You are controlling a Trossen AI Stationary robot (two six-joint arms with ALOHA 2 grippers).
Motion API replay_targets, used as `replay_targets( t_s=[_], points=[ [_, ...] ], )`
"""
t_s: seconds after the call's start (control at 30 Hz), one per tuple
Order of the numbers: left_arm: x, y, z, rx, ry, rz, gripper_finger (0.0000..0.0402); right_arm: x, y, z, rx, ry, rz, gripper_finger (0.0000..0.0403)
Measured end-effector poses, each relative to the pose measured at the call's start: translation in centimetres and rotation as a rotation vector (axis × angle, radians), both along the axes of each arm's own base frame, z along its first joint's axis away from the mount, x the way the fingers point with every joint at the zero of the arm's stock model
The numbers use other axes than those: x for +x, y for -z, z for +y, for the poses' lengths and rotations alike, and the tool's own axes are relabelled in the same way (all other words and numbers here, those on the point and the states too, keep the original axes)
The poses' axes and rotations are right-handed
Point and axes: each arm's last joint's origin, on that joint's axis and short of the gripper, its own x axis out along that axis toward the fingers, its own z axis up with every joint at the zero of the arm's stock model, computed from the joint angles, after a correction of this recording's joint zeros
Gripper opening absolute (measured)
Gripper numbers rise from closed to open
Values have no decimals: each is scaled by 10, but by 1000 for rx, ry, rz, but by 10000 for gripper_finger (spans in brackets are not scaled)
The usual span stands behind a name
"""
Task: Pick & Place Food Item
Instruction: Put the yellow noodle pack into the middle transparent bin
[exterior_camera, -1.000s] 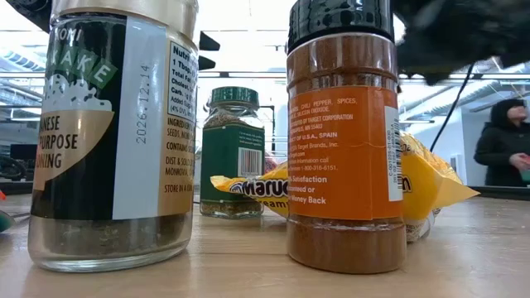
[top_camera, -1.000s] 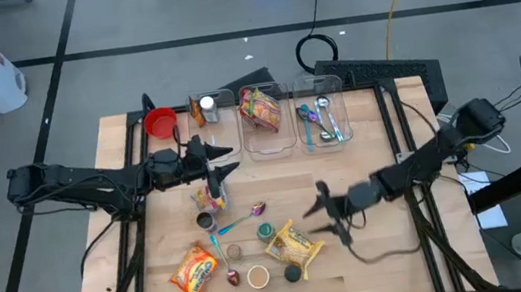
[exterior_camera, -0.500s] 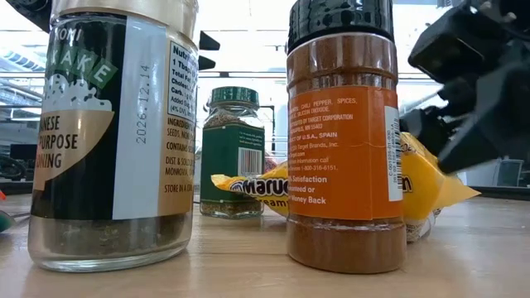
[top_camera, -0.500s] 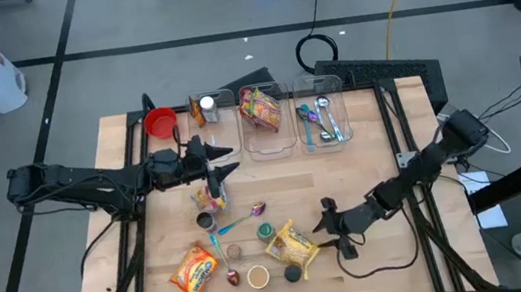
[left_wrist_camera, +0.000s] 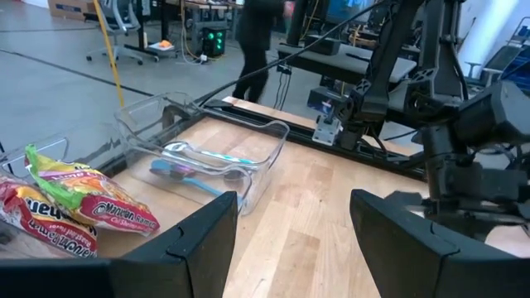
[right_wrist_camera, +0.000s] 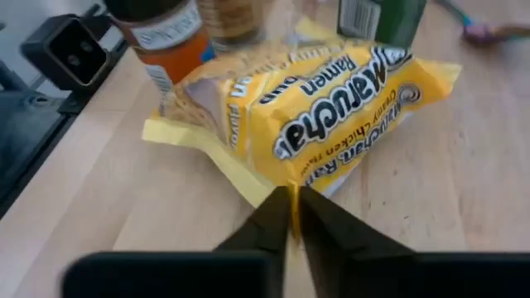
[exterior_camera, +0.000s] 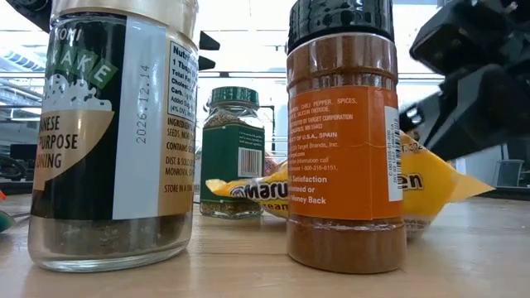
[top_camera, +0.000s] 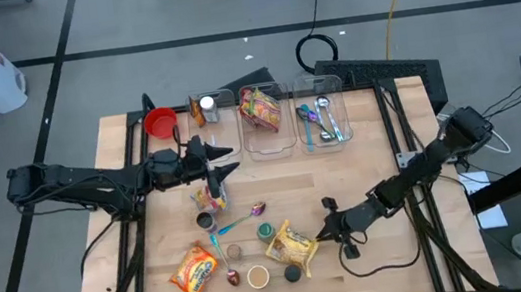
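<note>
A yellow ramen packet (top_camera: 292,246) lies flat on the wooden table near its front edge, between spice jars. My right gripper (top_camera: 326,230) is at the packet's right side, low over the table, and shut on its edge. The low view shows the packet (exterior_camera: 431,186) behind an orange spice jar (exterior_camera: 344,141), with the right gripper (exterior_camera: 476,83) above its right end. My left gripper (top_camera: 225,163) hovers open farther back, left of centre, with nothing between its fingers (left_wrist_camera: 199,240). My right gripper pinches the packet's thin flat edge (right_wrist_camera: 286,184) between its two fingertips, on the side facing the table's right. The fingers come in low, slanting down from the right. The rest of the packet (right_wrist_camera: 331,108) lies on the table.
Three clear bins stand along the far edge: one with a jar (top_camera: 203,108), one with a red ramen packet (top_camera: 260,109), one with utensils (top_camera: 323,120). A red bowl (top_camera: 161,124) sits left of the bins; an orange packet (top_camera: 194,272), a spoon (top_camera: 249,213) and several jars crowd the near left.
My right gripper has come down and moved toward the table's near edge, up to the yellow packet, and has shut on its edge. In the low view the packet's right end has shifted a little.
</note>
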Motion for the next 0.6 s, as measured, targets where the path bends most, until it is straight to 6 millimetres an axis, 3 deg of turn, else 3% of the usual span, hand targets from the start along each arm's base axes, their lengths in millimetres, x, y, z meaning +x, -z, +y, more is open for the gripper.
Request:
replay_targets(
  t_s=[0.6],
  points=[
    [0,-4,0,-30,-2,-55,244,-26,-98,-29,-68,-15,-424,0]
  ],
)
